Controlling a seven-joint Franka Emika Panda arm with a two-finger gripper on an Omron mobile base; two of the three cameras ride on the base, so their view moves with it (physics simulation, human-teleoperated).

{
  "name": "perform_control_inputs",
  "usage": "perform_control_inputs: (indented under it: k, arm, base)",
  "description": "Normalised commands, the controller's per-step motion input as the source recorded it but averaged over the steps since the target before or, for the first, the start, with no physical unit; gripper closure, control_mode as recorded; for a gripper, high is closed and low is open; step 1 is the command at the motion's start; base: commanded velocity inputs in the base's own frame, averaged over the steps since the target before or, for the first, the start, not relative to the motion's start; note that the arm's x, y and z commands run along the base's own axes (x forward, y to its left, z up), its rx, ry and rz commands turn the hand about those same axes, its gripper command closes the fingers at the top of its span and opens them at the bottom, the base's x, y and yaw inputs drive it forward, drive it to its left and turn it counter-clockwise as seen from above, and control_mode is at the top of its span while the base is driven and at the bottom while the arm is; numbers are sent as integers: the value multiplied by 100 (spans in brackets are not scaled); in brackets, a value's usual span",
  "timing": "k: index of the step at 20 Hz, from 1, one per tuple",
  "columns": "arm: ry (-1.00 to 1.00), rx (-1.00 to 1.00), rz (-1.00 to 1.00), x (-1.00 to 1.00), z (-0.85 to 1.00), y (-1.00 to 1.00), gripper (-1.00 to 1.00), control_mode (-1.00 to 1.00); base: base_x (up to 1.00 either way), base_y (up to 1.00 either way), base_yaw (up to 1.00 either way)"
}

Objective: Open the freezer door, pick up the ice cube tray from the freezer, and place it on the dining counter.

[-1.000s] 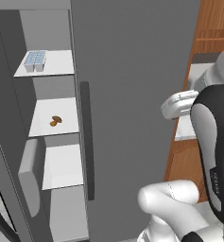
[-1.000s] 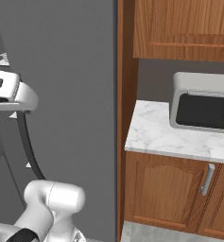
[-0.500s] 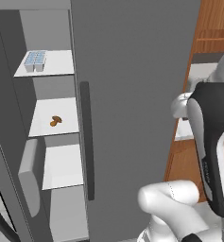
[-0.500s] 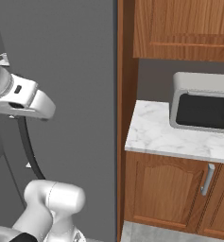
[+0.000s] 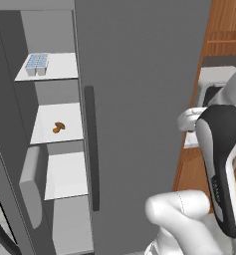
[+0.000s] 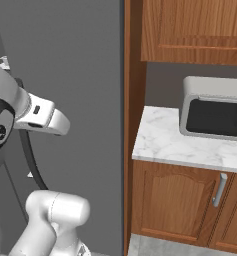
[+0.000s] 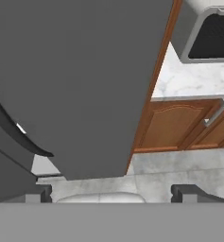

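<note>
1. ice cube tray (image 5: 36, 64) sits on the top white shelf (image 5: 59, 66) of the freezer (image 5: 55, 124), toward the shelf's left side, flat and untouched; a small brown food item (image 5: 59, 127) lies on the shelf below it.
2. freezer door (image 5: 7, 164) stands swung open at the left edge of the left base view, so the shelves are exposed; i judge the opening step done.
3. plain grey door (image 5: 139, 109) beside the compartment is closed, its dark handle (image 5: 91, 169) just by the shelves.
4. gripper (image 7: 112, 193) is spread wide and holds nothing; in the hand view it faces the grey door, the floor and the wooden cabinets (image 7: 179, 123), well apart from the tray.
5. small marble bench (image 6: 190, 142) with the microwave (image 6: 215, 110) is to the right; it is not the drop-off place.
6. left to do, as i judge it: bring the gripper to the top shelf, grasp the tray, lift it out, carry it to the dining bench and set it down. both the pick and the place are not yet begun.
</note>
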Motion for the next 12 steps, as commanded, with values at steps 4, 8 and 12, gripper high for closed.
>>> perform_control_inputs:
  k: [4, 8, 12]
  arm:
    - [-9, 2, 4, -11, -4, 0, -100, -100]
    - [-1, 0, 1, -15, 0, 9, -100, -100]
    - [0, 0, 0, -1, 1, 5, -100, -100]
  base:
    - [0, 0, 0]
    - [0, 0, 0]
    - [0, 0, 0]
